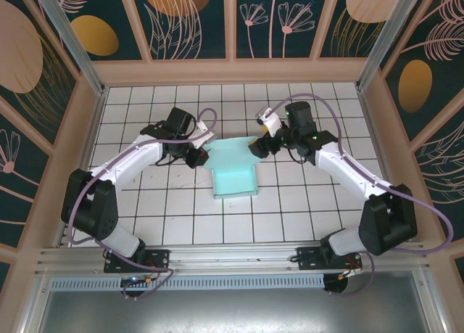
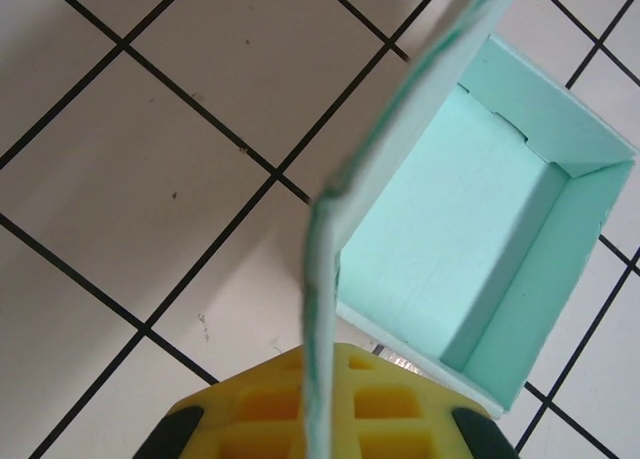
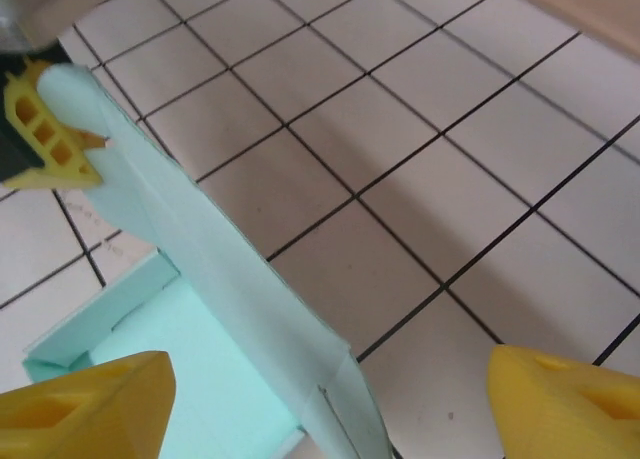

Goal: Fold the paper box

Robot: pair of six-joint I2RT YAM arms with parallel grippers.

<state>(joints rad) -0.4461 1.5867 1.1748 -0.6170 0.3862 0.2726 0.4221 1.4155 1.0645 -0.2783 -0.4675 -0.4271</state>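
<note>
The paper box is a pale mint tray lying on the tiled table between the two arms, with a long flap standing up along its far side. My left gripper is at the flap's left end, its yellow fingers shut on the flap's thin edge. The tray's open inside lies just beyond that edge. At the flap's right end my right gripper is open wide. The flap runs between its fingertips and touches neither.
White tiles with black grout cover the table. Wooden walls fence it at the back and on both sides. The left arm's yellow finger shows at the far end of the flap in the right wrist view.
</note>
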